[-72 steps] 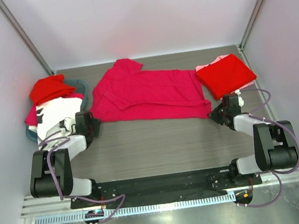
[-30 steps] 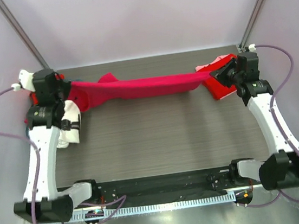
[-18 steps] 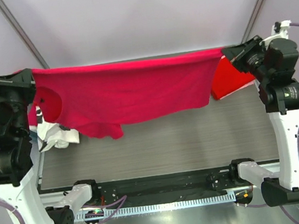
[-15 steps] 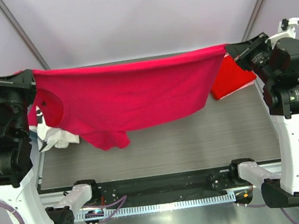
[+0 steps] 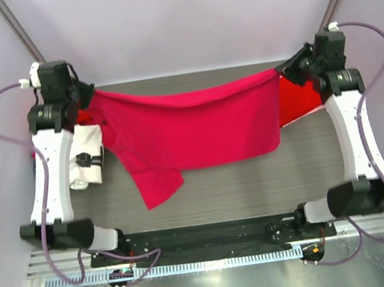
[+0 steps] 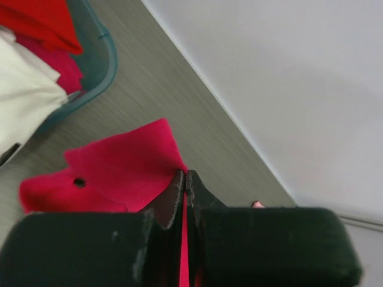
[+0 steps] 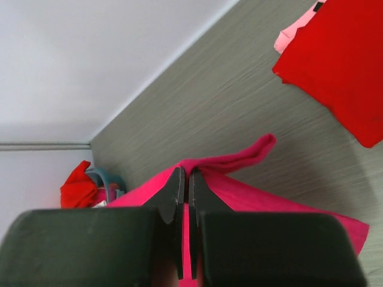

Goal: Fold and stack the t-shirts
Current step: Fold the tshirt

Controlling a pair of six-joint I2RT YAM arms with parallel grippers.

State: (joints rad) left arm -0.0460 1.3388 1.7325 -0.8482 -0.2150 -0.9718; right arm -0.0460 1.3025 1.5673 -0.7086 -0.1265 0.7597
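Observation:
A crimson-pink t-shirt [image 5: 197, 125] hangs spread between my two grippers above the table, sagging a little in the middle. One sleeve [image 5: 159, 186] droops at its lower left. My left gripper [image 5: 88, 94] is shut on the shirt's top left corner, and cloth shows between its jaws [image 6: 185, 174]. My right gripper [image 5: 282, 69] is shut on the top right corner [image 7: 185, 171]. A folded red t-shirt [image 5: 293, 103] lies at the back right, partly hidden by the held one, with a pale pink t-shirt [image 7: 293, 33] under it. A white t-shirt [image 5: 85, 155] lies at the left.
A teal round basket [image 6: 99, 66] stands at the back left with a red shirt [image 6: 42, 21] and other cloth in it. Pale walls close the back and sides. The arm bases sit on a black rail [image 5: 210, 236] at the near edge.
Both arms have come down from their raised pose towards the back of the table. The stretched shirt dropped with them, and now sags more with its sleeve hanging lower.

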